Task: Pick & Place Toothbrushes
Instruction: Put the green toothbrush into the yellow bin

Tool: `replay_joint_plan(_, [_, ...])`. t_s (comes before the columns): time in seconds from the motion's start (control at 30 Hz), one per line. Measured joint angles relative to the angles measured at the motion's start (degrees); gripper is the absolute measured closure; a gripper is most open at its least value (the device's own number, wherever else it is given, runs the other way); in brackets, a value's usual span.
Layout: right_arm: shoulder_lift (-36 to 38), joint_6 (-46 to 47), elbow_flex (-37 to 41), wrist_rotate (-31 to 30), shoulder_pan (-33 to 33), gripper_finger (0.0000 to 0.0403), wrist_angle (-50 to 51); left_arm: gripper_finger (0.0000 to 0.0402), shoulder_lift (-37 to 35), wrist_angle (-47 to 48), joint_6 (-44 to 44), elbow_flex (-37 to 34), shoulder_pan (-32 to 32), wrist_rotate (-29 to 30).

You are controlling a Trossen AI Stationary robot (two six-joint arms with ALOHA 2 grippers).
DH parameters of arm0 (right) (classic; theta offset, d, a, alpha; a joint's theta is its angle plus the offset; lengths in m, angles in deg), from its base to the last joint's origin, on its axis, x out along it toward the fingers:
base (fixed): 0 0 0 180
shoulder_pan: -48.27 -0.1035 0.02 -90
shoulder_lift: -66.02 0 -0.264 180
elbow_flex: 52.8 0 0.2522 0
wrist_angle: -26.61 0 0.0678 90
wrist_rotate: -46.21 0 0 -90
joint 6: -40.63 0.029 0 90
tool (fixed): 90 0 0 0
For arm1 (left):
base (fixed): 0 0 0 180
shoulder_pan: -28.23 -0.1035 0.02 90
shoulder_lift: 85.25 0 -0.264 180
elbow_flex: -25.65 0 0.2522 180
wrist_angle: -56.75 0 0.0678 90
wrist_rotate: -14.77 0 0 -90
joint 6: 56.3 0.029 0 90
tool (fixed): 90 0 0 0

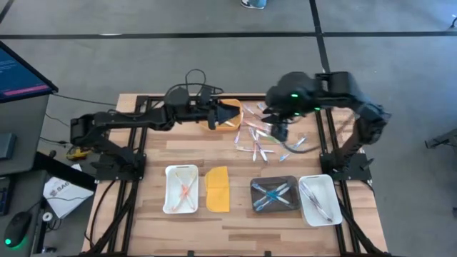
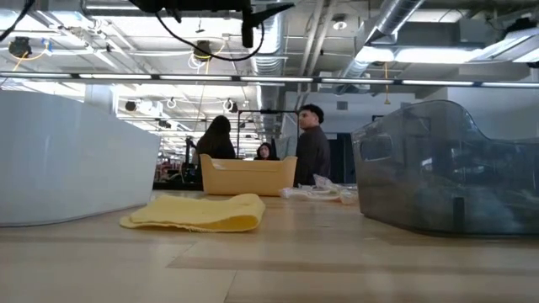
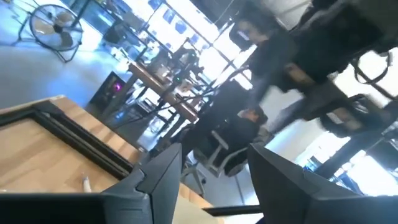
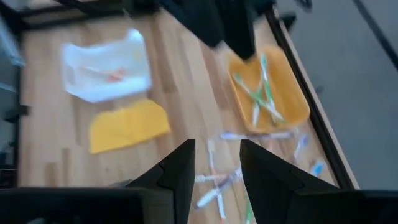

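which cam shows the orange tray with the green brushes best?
Right wrist view: the orange tray is seen from above with green toothbrushes lying in it. High view shows the tray mostly hidden under the left gripper. Low view shows only its side wall, contents hidden. Left wrist view misses it.

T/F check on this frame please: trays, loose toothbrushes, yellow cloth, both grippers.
1. The orange plastic tray holds green toothbrushes. True.
2. The flat yellow cloth lies inside the dark tray. False: it lies on the wooden table, between the left white tray and the dark tray.
3. Loose toothbrushes lie scattered on the table beside the orange tray. True.
4. The right gripper clamps a toothbrush. False: nothing shows between its spread fingers.
5. The left gripper is shut. False: it is open, empty.
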Motion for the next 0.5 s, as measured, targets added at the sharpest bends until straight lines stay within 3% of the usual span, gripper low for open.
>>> replay_joint_plan(0.27, [9.1,-0.6,2.2,-5.4,-5.6,0.028,-1.3,0.0221,2.3,-3.3,3.3,1.3,2.5,5.6])
replay_joint_plan(0.5, [20.5,-2.2,17.0,-7.6,-8.5,0.0278,-11.7,0.0228,3.3,-3.1,11.9,7.3,7.5,13.4])
